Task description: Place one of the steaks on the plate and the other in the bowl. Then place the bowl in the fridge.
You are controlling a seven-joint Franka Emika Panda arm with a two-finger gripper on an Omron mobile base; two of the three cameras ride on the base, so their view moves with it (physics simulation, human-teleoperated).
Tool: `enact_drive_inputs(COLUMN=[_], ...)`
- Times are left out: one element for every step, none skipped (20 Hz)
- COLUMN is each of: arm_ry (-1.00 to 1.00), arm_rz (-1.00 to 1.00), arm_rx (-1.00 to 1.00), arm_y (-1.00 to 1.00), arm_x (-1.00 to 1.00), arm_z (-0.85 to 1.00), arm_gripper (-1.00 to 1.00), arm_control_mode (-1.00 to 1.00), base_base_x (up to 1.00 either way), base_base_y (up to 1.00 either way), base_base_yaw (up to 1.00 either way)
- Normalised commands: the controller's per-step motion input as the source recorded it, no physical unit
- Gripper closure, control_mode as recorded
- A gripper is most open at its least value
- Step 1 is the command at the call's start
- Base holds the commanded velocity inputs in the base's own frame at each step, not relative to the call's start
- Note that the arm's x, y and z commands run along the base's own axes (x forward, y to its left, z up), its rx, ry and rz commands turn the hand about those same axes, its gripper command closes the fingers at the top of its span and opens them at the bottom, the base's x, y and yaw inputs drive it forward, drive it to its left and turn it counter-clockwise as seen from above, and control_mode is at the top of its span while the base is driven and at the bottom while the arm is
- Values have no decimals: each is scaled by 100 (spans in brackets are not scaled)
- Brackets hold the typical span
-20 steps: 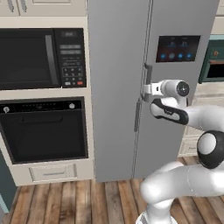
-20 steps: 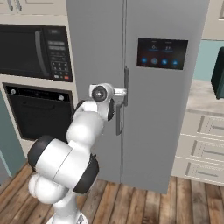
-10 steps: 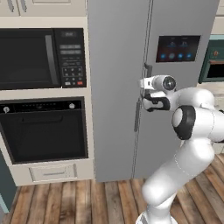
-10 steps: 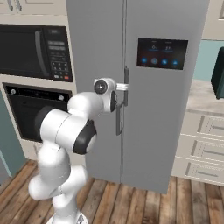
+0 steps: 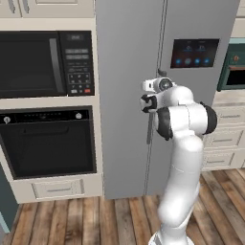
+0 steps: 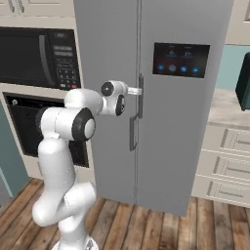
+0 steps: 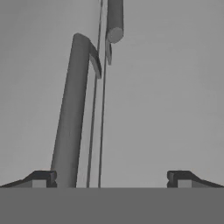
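Two fridge (image 5: 129, 95) doors fill frame centre | my gripper (image 7: 109, 179) faces the door seam, jaws fully apart, holding nothing | one long handle (image 7: 70, 118) rises just beside my left fingertip (image 7: 41, 177)

Arm (image 6: 63, 146) is rising from lower left, elbow bent, wrist reaching right toward the fridge (image 6: 171, 122). Gripper (image 6: 138, 91) is sitting at the seam between the two doors, level with the upper ends of the handles (image 6: 132, 133); jaw spread not readable from this side. Touchscreen (image 6: 181, 59) is glowing on the right door. Microwave (image 6: 36, 57) and oven (image 6: 27, 122) are standing left of the fridge. Drawers (image 6: 227, 166) are showing at right, above the wood floor (image 6: 161, 224).
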Motion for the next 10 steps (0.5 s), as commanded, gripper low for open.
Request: enact_drive_inputs(arm_ry=[0, 0, 0, 0, 0, 0, 0, 0, 2, 3], arm_rz=[0, -1, -1, -1, 0, 0, 0, 0, 0, 0], arm_rx=[0, 0, 0, 0, 1, 2, 3, 3, 5, 4], arm_y=[-73, -80, -83, -85, -86, -84, -84, -88, -89, -76], arm_x=[30, 24, 22, 14, 0, -8, -16, -6, 0, 4], arm_z=[-6, -4, -1, 0, 0, 0, 0, 0, 0, 0], arm_gripper=[-100, -100, -100, -100, -100, -100, -100, -100, -100, -100], arm_control_mode=[-100, -100, -100, -100, -100, -100, -100, -100, -100, -100], base_base_x=[0, 0, 0, 0, 0, 0, 0, 0, 0, 0], base_base_y=[0, 0, 0, 0, 0, 0, 0, 0, 0, 0], base_base_yaw=[0, 0, 0, 0, 0, 0, 0, 0, 0, 0])
